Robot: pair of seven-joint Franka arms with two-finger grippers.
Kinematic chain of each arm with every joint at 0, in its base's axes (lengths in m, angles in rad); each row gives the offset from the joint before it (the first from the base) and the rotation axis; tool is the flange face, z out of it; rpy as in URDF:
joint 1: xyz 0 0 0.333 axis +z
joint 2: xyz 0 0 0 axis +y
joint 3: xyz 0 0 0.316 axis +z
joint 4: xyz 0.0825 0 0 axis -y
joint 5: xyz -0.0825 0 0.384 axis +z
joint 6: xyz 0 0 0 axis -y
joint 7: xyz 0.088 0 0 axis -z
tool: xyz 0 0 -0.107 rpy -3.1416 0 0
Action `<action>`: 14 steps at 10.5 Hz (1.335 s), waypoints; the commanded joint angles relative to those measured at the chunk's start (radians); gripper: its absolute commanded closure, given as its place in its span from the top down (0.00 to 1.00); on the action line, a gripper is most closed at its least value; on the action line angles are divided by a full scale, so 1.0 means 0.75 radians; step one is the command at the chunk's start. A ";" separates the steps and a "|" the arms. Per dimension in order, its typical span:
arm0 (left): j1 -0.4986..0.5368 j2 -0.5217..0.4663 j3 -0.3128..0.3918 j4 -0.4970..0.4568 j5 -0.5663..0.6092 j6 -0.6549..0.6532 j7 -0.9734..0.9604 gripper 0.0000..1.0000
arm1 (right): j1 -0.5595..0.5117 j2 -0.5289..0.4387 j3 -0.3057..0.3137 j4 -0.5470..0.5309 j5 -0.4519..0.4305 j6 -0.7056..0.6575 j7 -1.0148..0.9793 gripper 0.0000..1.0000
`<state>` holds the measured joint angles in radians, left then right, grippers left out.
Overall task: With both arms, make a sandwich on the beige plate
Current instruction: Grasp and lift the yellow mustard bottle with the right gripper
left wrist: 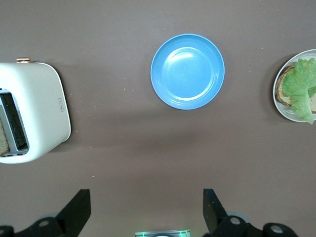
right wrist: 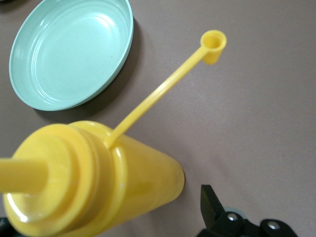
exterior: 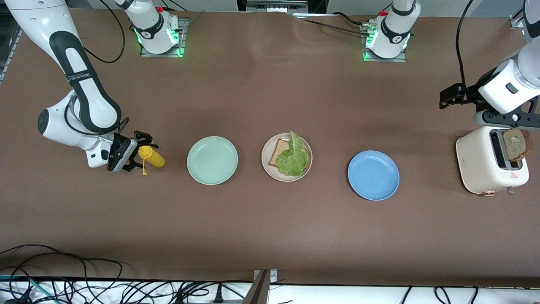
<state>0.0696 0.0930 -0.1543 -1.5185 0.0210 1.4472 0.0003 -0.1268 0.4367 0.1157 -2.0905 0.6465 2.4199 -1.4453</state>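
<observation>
On the beige plate [exterior: 266, 162] bread and lettuce [exterior: 292, 158] are waiting | your left gripper [left wrist: 147, 210] is hanging open near the toaster [exterior: 481, 166]; right gripper [exterior: 134, 153] open around the mustard bottle [exterior: 152, 156] | you are needing the mustard bottle next.

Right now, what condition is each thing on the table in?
Beige plate: holds one bread slice under a lettuce leaf.
Green plate: empty.
Blue plate: empty.
Toaster: second slice sticking up from its slot.
Mustard bottle: cap off, dangling.
Right gripper: open around the bottle.
Left gripper: open, empty.
</observation>
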 commanded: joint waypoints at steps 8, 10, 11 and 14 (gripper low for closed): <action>-0.019 -0.011 0.003 0.133 0.005 -0.050 -0.017 1.00 | 0.007 0.019 0.040 0.016 0.050 0.003 -0.036 0.00; -0.011 -0.034 0.007 0.133 0.003 -0.075 -0.023 1.00 | 0.010 0.019 0.040 0.022 0.044 0.001 -0.032 0.00; -0.013 -0.050 0.007 0.127 0.003 -0.083 -0.029 1.00 | 0.020 0.009 0.042 0.026 0.040 0.001 -0.010 0.00; -0.015 -0.052 -0.003 0.129 0.003 -0.085 -0.031 1.00 | 0.054 -0.016 0.058 0.071 -0.035 0.001 0.051 0.00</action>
<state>0.0615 0.0602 -0.1532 -1.4299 0.0209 1.4014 -0.0153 -0.0981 0.4394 0.1462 -2.0636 0.6488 2.4215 -1.4436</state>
